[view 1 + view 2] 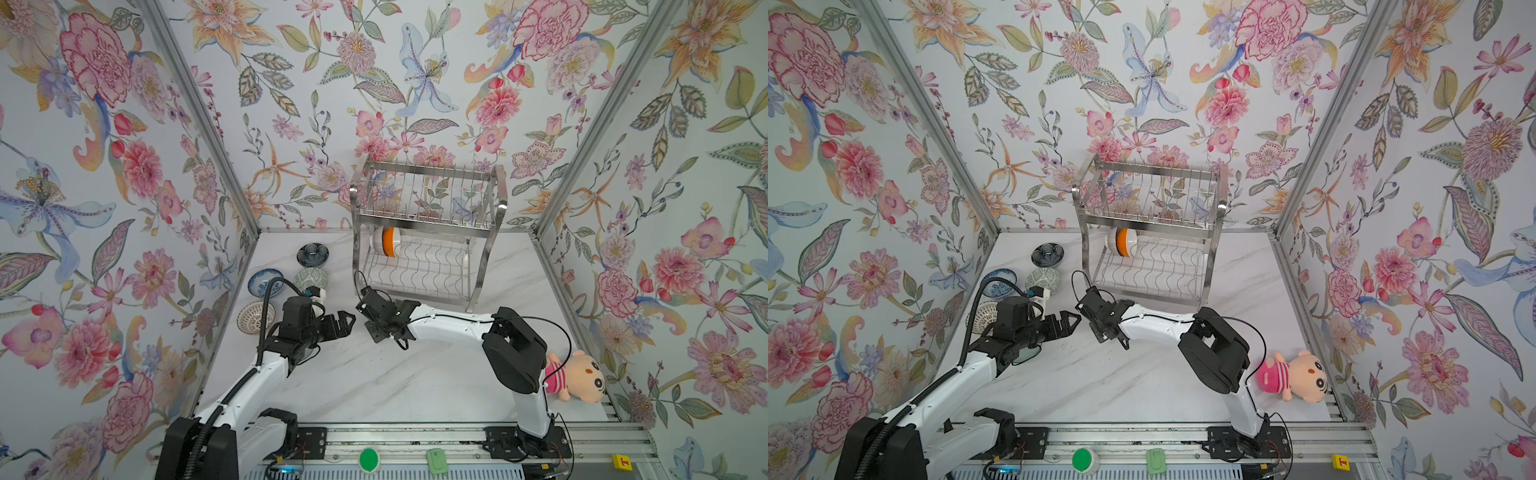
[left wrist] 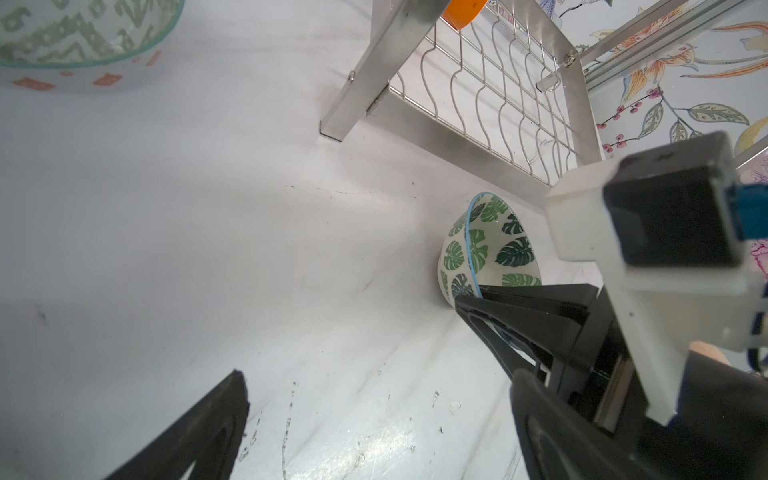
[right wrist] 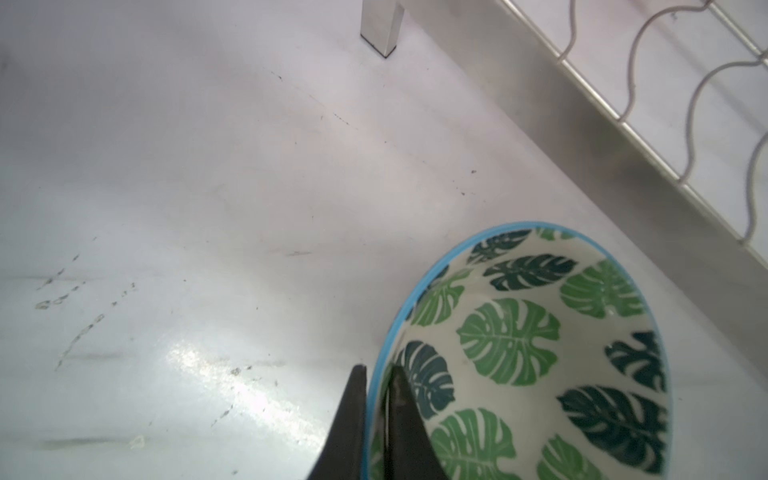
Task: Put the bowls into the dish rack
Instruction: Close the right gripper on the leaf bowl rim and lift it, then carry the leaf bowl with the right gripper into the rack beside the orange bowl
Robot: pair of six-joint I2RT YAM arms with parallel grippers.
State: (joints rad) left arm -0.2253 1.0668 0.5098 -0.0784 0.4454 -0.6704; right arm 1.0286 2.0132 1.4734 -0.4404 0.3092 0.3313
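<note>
— At the right gripper (image 3: 376,374), wrist view: its fingers are pinched tight on the blue rim of the green leaf bowl (image 3: 519,353), one outside the wall and one inside. It is an edge grip only.

— Where does the bowl sit?

— It is tilted, mouth turned sideways, low over the table (image 1: 374,382) and just beside the front rail of the dish rack (image 1: 424,226). I cannot tell whether its foot is clear of the surface. Both top views hide it under the wrist.

— Left side?

— The left gripper (image 1: 345,322) is spread wide with nothing in it, hovering near the right one.

— Which step, then?

— I read it as grasp made, lift and carry not yet done. A white-and-orange bowl (image 1: 388,241) stands on edge at the left end of the lower tier. Four bowls wait on the table to the left of the rack: the dark navy bowl (image 1: 312,254), grey-green patterned bowl (image 1: 311,279), blue-white floral bowl (image 1: 265,282) and tan lattice bowl (image 1: 255,318).

— Next move?

— My judgement: raise the bowl, keep it on edge, clear the front rail and leg, then seat it in a wavy slot beside the orange one. With so thin a pinch I would turn the wrist slowly, since the bowl could swing.
</note>
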